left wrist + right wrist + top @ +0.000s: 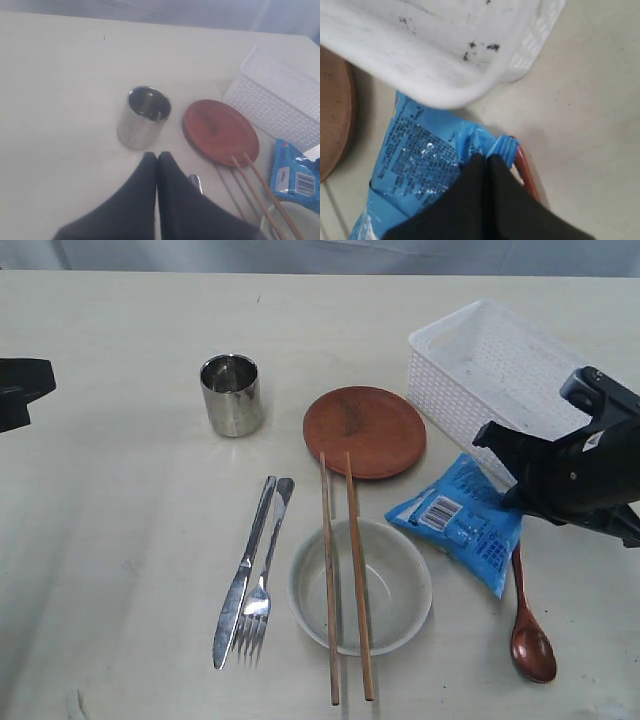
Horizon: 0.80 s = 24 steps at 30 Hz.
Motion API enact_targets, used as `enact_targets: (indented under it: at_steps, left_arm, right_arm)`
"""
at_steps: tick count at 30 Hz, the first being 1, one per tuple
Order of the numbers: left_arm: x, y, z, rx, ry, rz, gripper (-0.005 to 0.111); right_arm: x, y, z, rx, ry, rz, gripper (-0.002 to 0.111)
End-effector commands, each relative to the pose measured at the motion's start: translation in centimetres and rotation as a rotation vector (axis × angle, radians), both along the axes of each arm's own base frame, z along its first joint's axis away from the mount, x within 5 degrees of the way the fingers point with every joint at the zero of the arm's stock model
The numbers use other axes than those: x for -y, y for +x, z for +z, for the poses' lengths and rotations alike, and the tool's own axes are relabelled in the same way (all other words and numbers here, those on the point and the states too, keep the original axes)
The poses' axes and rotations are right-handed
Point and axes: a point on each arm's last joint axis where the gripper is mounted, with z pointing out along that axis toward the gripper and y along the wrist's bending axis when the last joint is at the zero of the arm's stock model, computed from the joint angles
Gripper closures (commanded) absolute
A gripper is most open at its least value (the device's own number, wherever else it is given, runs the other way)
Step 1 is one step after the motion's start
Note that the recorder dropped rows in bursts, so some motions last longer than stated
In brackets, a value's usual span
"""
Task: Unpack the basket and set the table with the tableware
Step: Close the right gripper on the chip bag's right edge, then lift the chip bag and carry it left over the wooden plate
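Observation:
The white basket (490, 370) (420, 50) stands at the back right of the table (120, 490). Laid out are a steel cup (232, 395) (144, 117), a brown plate (364, 430) (220, 131), a knife (240, 585), a fork (265, 580), and an off-white bowl (400, 585) with two chopsticks (358, 580) across it. A dark wooden spoon (530, 640) lies at the front right. My right gripper (508, 490) (487, 157) is pinched shut on the crimped edge of the blue snack packet (460, 520) (420, 160). My left gripper (157, 155) is shut and empty, short of the cup.
The packet lies between the basket, the bowl and the spoon, whose handle (525, 172) runs under its edge. The left arm (15, 390) sits at the table's far left edge. The basket's rim is close above the right gripper.

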Motion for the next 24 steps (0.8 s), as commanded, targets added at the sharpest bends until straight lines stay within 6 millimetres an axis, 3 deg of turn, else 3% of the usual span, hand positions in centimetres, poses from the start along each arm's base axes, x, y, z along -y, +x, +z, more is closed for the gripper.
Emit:
enact_targets:
  at_steps: [1, 9, 16, 24]
  left_arm:
    - [0.1, -0.1, 0.0, 0.0, -0.003, -0.011, 0.107]
    - [0.1, -0.1, 0.0, 0.002, -0.002, -0.007, 0.107]
    - [0.1, -0.1, 0.0, 0.001, -0.004, -0.007, 0.107]
    - [0.1, -0.1, 0.0, 0.001, -0.004, -0.007, 0.107]
  right_arm:
    - [0.1, -0.1, 1.6, 0.075, 0.017, -0.006, 0.109]
    - [0.1, -0.4, 3.6, 0.153, 0.059, -0.033, 0.109]
    - [0.0, -0.1, 4.1, 0.197, 0.12, -0.108, 0.109]
    - [-2.0, 0.2, 4.6, 0.286, 0.187, -0.124, 0.109]
